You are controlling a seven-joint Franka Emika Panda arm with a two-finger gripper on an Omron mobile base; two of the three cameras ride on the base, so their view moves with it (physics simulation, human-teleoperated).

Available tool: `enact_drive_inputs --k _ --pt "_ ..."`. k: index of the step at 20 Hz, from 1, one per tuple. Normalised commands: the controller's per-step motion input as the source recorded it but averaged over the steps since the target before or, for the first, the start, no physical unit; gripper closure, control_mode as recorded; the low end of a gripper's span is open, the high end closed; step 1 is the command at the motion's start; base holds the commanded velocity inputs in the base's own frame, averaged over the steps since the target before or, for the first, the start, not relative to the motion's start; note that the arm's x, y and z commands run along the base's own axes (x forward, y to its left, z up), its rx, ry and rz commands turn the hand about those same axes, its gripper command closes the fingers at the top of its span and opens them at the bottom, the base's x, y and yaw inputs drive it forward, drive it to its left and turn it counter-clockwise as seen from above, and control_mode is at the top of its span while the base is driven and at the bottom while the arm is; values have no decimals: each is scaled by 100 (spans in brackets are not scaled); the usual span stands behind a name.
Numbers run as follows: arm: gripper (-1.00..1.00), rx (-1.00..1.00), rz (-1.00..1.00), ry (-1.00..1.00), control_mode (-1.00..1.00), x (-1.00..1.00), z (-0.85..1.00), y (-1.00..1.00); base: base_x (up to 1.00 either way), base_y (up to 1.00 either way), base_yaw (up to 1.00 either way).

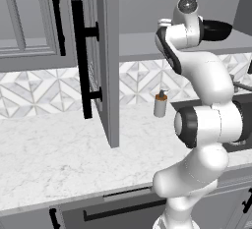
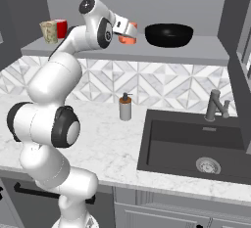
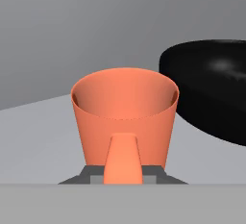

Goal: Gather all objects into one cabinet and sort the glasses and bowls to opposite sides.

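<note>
A rendered grey kitchen: a marble worktop (image 2: 98, 148) with a dark sink (image 2: 196, 148), a patterned tile wall, and above it an open wall cabinet with a plain grey shelf (image 2: 206, 46). The white arm reaches up to that shelf. Its tool (image 2: 126, 32) is clenched on an orange cup (image 3: 125, 117), which in the hand view sits right in front of the camera, low over the shelf; whether its base touches the shelf I cannot tell. A wide black bowl (image 2: 168, 34) stands on the shelf just beside the cup, towards the sink side. A beige mug (image 2: 48, 31) and a red mug (image 2: 61, 27) stand together at the far other end.

The step in hand looks like placing the cup with the mugs. To do it well, the arm should probably carry the cup away from the bowl and along the shelf, keep it level, set it down near the two mugs without knocking them, and only then release.

The cup stands upright: its long axis is vertical, mouth opening upward, the narrower base down.
</note>
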Motion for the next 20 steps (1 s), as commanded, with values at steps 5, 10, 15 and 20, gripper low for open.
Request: enact_drive_inputs --k 5,10,15,20 --pt "100 0 10 0 -100 -20 0 38 0 0 0" --pt "100 0 21 0 -100 -14 0 82 0 0 0" --pt "100 0 23 0 -100 -5 0 85 0 0 0" --pt "100 0 28 0 -100 -15 0 82 0 0 0"
